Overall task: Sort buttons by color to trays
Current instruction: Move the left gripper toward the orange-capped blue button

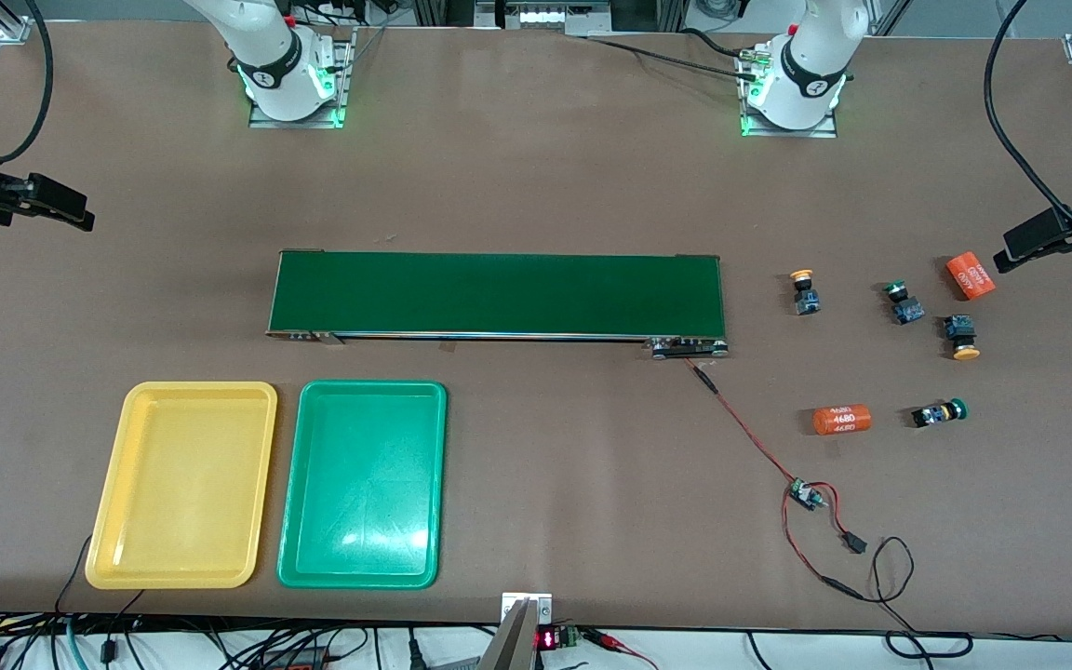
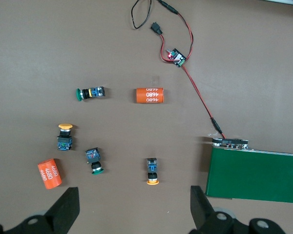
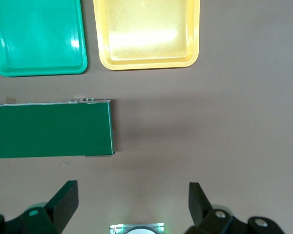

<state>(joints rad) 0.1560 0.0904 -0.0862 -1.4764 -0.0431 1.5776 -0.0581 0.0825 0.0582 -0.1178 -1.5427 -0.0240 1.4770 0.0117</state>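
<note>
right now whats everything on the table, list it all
yellow-capped buttons: 2, and, toward the left arm's end
green-capped buttons: 2, and, same cluster
orange cylinders: 2, and, among the buttons
conveyor belt: 1, dark green, mid-table
yellow tray: 1, nearer the camera than the belt
green tray: 1, beside the yellow tray
wired circuit board: 1, red and black leads
left gripper: open, over the buttons
right gripper: open, over bare table by the belt's end

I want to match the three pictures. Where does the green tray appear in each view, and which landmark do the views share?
Front view: the green tray lies beside the yellow tray, nearer the camera than the conveyor belt.
Left wrist view: not in it.
Right wrist view: green tray at the picture's upper left corner, partly cut off.
Shared landmark: the conveyor belt, also in the left wrist view.
</note>
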